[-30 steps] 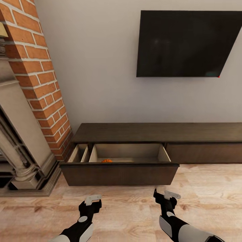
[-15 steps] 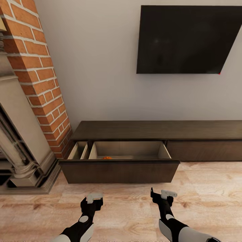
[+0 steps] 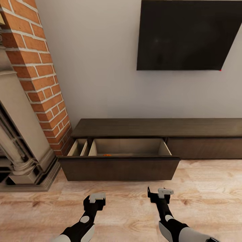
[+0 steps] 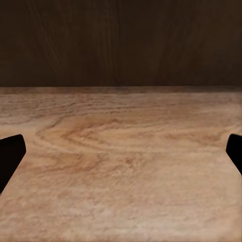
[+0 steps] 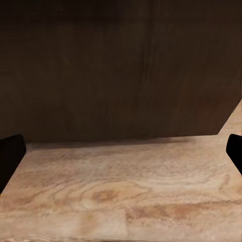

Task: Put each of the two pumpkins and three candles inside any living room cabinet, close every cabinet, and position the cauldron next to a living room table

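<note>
**Open Drawer With Pumpkin Inside: Both Arms Held Low Before the Front Panel**

The long low dark-brown wood cabinet (image 3: 158, 129) ran across the middle of the head view, below a black wall-mounted screen (image 3: 188, 33). Its left drawer (image 3: 119, 168) stood pulled out, showing a pale beige interior split by a divider. A sliver of a small round orange pumpkin (image 3: 107, 155) showed just above the drawer's front edge, left of centre.

The left gripper (image 3: 95, 198) and the right gripper (image 3: 160, 193) sat at the lower centre of the head view, above the pale wood-plank floor (image 3: 208, 188), apart from the drawer front. In each wrist view the two dark fingertips (image 4: 10, 154) (image 5: 10, 154) lay at opposite edges of the picture with bare floor between them, so both grippers were spread wide and carried nothing.

Procedure, as a judgement: if the remaining items were still to be fetched, the drawer should stay open. If it was to be closed, contact should be made flat on the front panel, with both arms pressing evenly so that the long drawer does not skew on its runners. Fingers should stay clear of the gap at the top edge.

Limits of view: the drawer front hid most of the interior, so whether a second pumpkin or any candle lay inside could not be told. The cabinet ran out of frame at the right, so the state of its further drawers was unclear. A red brick column (image 3: 40, 74) and a grey stone fireplace surround (image 3: 20, 134) filled the left side.
</note>
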